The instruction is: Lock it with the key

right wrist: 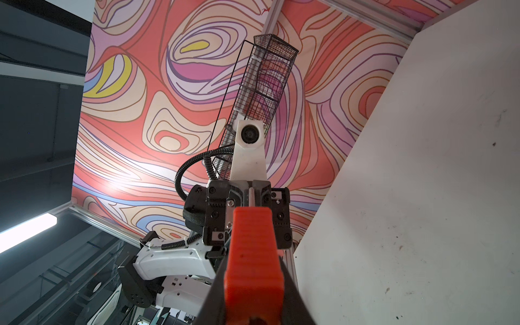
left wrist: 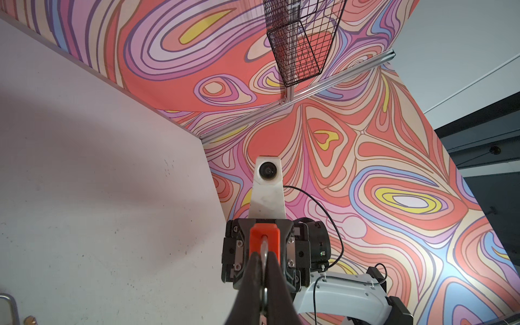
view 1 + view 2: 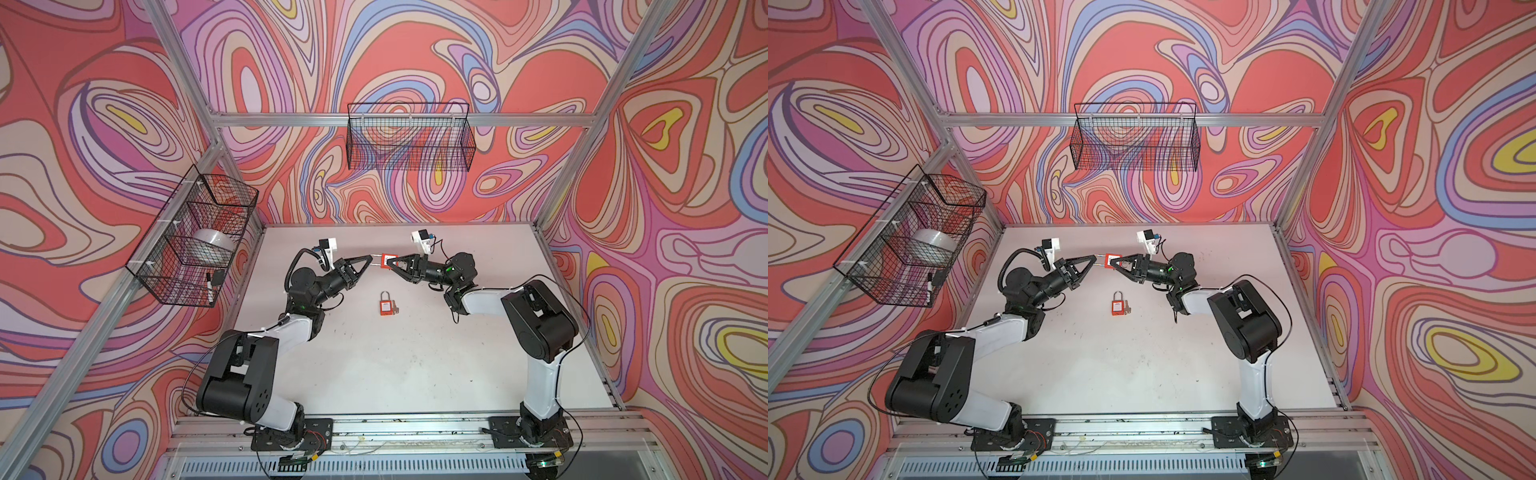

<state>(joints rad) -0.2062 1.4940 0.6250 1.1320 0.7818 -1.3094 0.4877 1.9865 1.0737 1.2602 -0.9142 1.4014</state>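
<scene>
Two claws of mine meet in the air above the white tabletop (image 3: 415,365): my right claw (image 3: 392,262) clenches the orange plastic padlock (image 1: 253,253), its silver steel shackle (image 2: 264,250) pointing level along the padlock's long axis straight into my left claw (image 3: 371,258), pinched round it

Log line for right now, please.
left claw: shut on shackle | right claw: shut on padlock, off table | second padlock, key beside: on table
</scene>
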